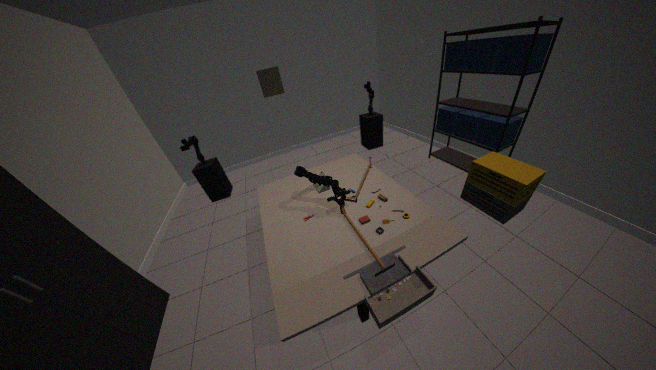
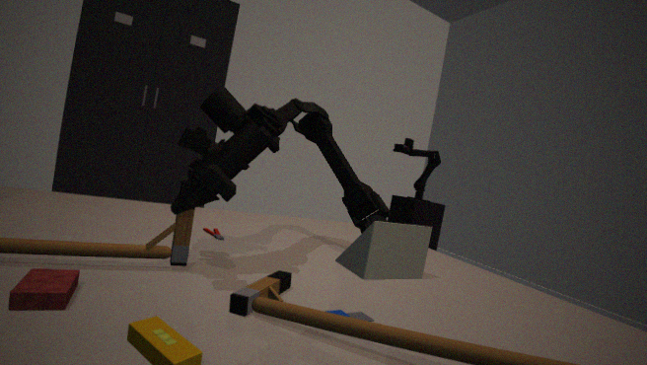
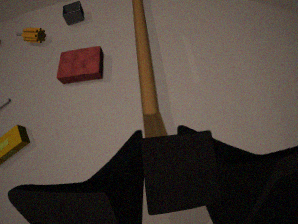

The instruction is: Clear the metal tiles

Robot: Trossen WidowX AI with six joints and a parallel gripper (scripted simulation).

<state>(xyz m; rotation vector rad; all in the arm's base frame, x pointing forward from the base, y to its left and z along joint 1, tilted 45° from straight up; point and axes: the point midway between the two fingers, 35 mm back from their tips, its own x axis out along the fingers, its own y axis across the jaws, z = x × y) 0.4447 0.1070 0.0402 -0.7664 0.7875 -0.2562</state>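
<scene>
Our black two-fingered hand (image 1: 341, 202) (image 2: 181, 209) (image 3: 160, 133) grips the upright grip of the long wooden scraper (image 1: 364, 239) (image 2: 84, 248) (image 3: 145, 62), whose blade sits over the grey steel plate (image 1: 370, 282). It looks stiff but front-heavy, so we should squeeze that flat grip firmly.

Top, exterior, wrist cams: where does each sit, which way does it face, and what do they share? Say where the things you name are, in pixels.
Top: high in the room, angled down over the table (image 1: 300, 280); whole arm (image 1: 325, 181) shows.
Exterior: low beside the table (image 2: 306, 345), looking across at the arm (image 2: 342, 163) and cabinet; arm and gripper (image 2: 179, 209) show.
Wrist: on the arm near the gripper (image 3: 162, 132), looking past its fingers along the scraper handle (image 3: 145, 65); only gripper parts show.
Exterior and wrist share the red block (image 2: 44, 290) (image 3: 81, 65).
</scene>
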